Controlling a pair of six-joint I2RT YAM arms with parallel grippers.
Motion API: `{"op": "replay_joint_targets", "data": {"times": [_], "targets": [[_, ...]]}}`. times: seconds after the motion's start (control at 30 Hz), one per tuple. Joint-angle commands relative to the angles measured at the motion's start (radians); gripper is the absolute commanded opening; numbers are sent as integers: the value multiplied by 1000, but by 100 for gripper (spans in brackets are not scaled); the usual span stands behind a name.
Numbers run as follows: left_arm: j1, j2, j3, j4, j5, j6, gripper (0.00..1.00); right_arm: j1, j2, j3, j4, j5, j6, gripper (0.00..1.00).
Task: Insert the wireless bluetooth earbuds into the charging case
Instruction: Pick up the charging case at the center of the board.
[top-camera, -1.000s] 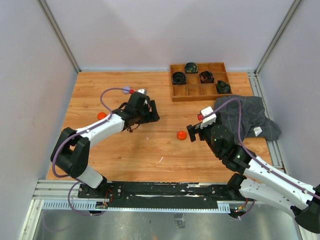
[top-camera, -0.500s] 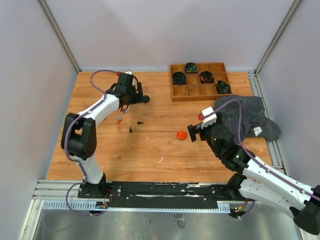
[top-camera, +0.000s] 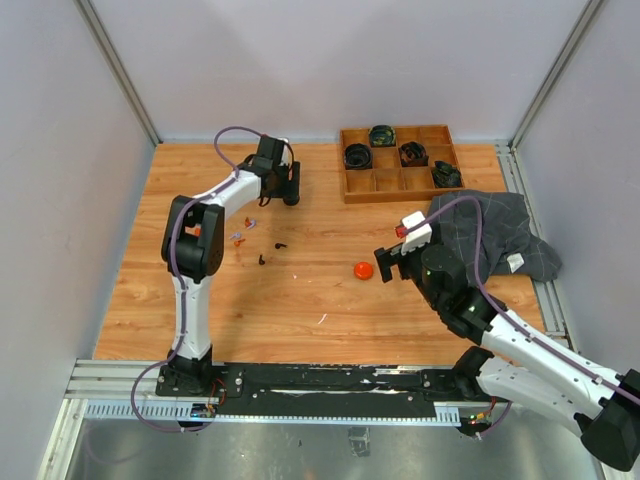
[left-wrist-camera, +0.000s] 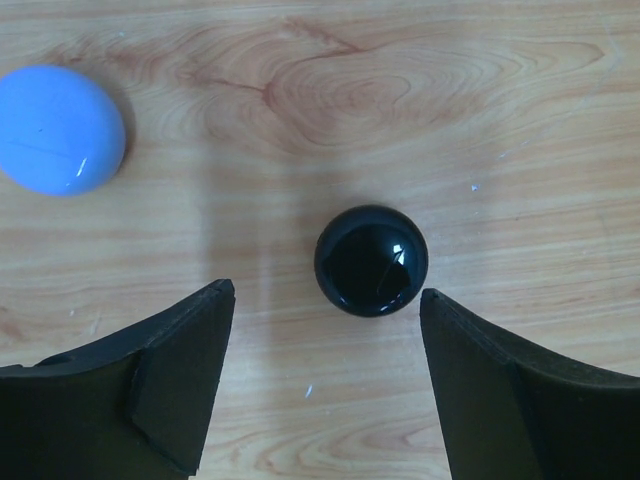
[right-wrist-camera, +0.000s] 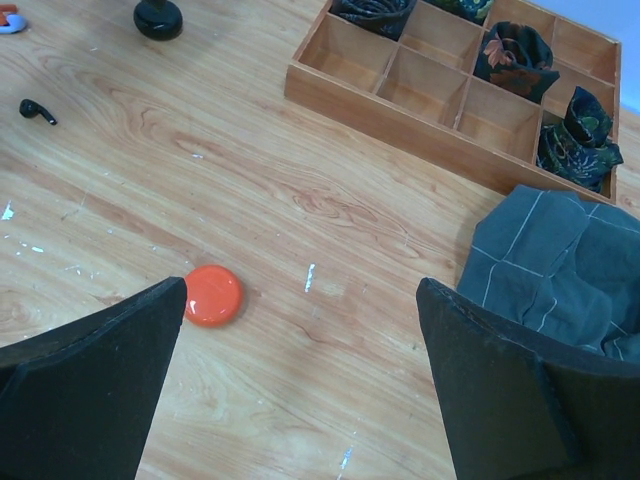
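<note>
My left gripper (top-camera: 287, 188) is open and empty at the far side of the table. In the left wrist view it (left-wrist-camera: 328, 292) hangs over a shiny black round case (left-wrist-camera: 371, 260), which lies just ahead of the fingertips, with a pale lilac case (left-wrist-camera: 60, 130) further left. Tiny earbuds lie on the wood: two black ones (top-camera: 280, 244) (top-camera: 262, 259) and orange-red and lilac ones (top-camera: 239, 237). One black earbud (right-wrist-camera: 37, 110) also shows in the right wrist view. My right gripper (top-camera: 385, 262) is open and empty, beside an orange round case (top-camera: 363, 270) that lies near its left finger (right-wrist-camera: 212, 295).
A wooden compartment tray (top-camera: 399, 188) at the back right holds several dark rolled cloths. A grey checked cloth (top-camera: 495, 232) lies at the right edge, beside my right arm. Thin white slivers dot the wood.
My left arm has swung from the table's middle to the far side and now hangs over the black case. The earbuds it covered are now in view. My right arm has not moved.
</note>
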Motion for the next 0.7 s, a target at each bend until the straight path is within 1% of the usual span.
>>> {"op": "replay_joint_targets", "data": {"times": [0.0,0.13,0.33,0.53,0.67], "targets": [[5,32,39,36,45,70,79,-48,14,-13,35,-24,23,100],[5,61,44,70,71,90,79,-54,29,-8,32,-39,25,100],[1,112,72,59,68,101,76,-60,34,-2,25,-47,27,100],[-25,118,58,60,24,138,69,-61,36,2,19,-48,29,100],[-36,114,53,53,5,139,63,-62,32,11,5,-56,32,100]]}}
